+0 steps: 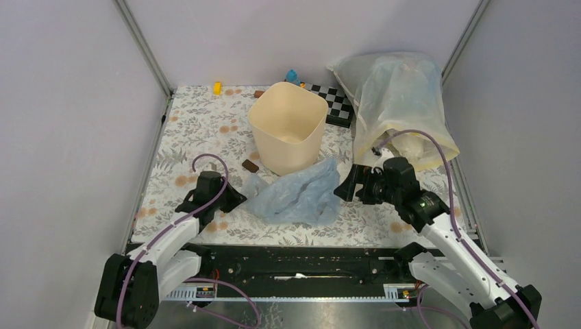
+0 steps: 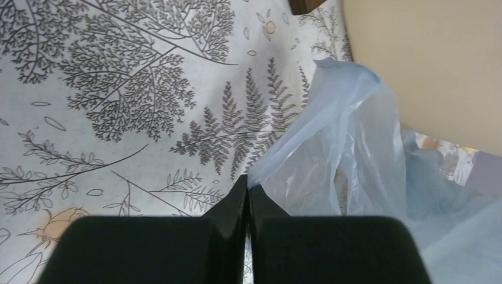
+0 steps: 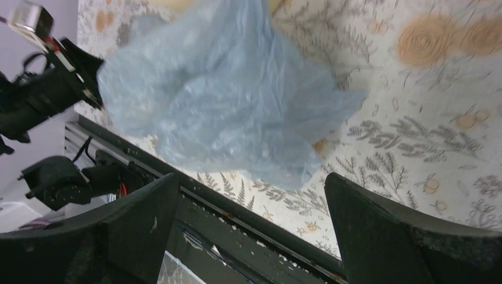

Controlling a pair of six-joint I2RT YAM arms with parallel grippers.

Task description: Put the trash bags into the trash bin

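The pale-blue trash bag [image 1: 298,195] lies crumpled on the floral table just in front of the cream trash bin [image 1: 288,127], which stands upright and open. My left gripper [image 1: 233,195] is at the bag's left edge; in the left wrist view it [image 2: 248,183] is shut with a corner of the bag [image 2: 349,154] pinched at its tips, and the bin wall [image 2: 426,59] is beyond. My right gripper [image 1: 346,185] is wide open at the bag's right side. In the right wrist view it [image 3: 251,177] is empty, with the bag [image 3: 225,100] ahead of it.
A large yellowish-clear sack [image 1: 401,106] lies at the back right, close behind my right arm. A checkerboard [image 1: 336,103] is behind the bin. A brown block [image 1: 250,165] sits at the bin's left base. Small yellow [image 1: 217,87] and blue [image 1: 292,75] items are at the back edge.
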